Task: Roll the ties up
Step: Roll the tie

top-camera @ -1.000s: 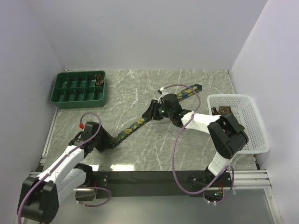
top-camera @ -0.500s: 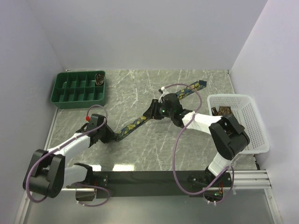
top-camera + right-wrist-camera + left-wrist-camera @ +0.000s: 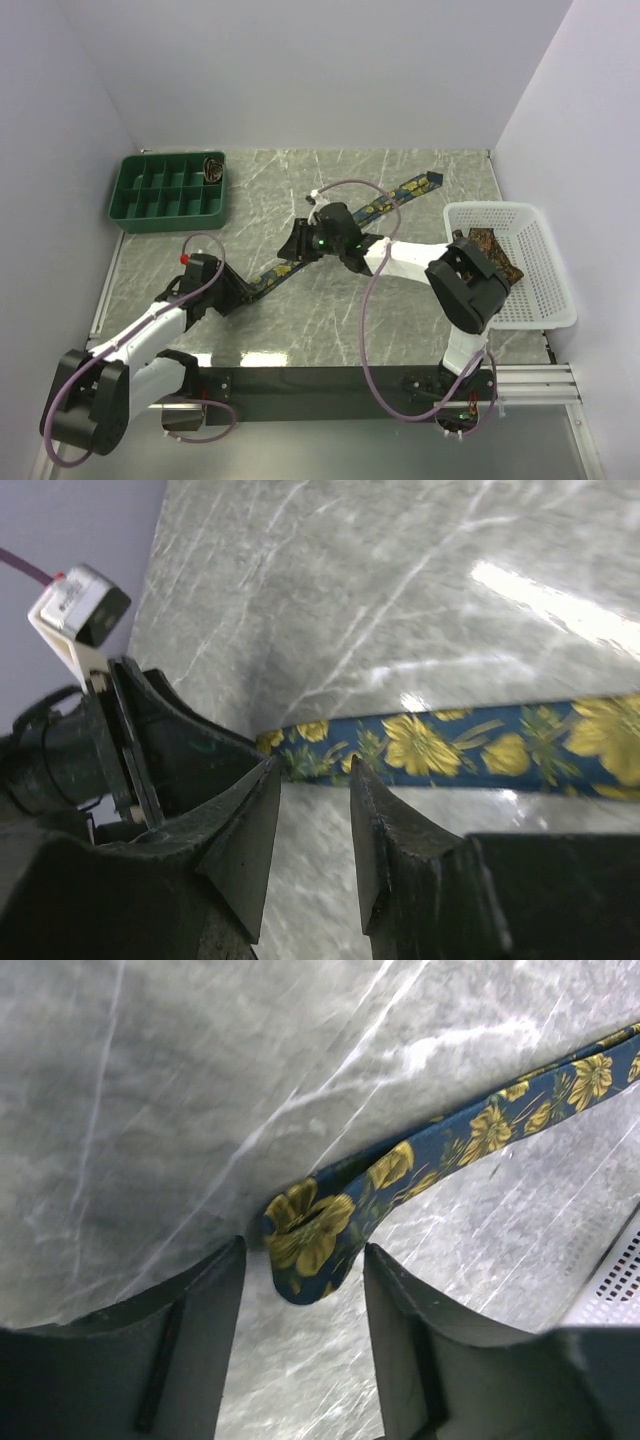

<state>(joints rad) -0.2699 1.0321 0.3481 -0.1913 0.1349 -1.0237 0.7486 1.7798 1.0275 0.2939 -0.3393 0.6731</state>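
Observation:
A navy tie with yellow flowers [image 3: 375, 207] lies diagonally across the marble table. Its near end [image 3: 312, 1240] is curled over on itself and sits right at the tips of my left gripper [image 3: 304, 1252], whose jaws stand open on either side of it without pinching it. My right gripper [image 3: 312, 770] is farther up the same tie [image 3: 450, 748], jaws apart over the table with the fabric just past its fingertips and nothing held. From above, the left gripper [image 3: 238, 293] and right gripper [image 3: 290, 248] are close together. A rolled brown tie [image 3: 213, 168] sits in the tray.
The green compartment tray [image 3: 150, 200] stands at the back left. A white mesh basket [image 3: 540, 290] at the right holds a brown patterned tie [image 3: 492, 246]. The right arm's cable [image 3: 368, 300] loops over the table's middle. White walls close in the table.
The right gripper slid left down the tie, toward the left gripper. The left arm swung and its jaws narrowed, then reopened at the tie's curled end, which now lies farther up and right.

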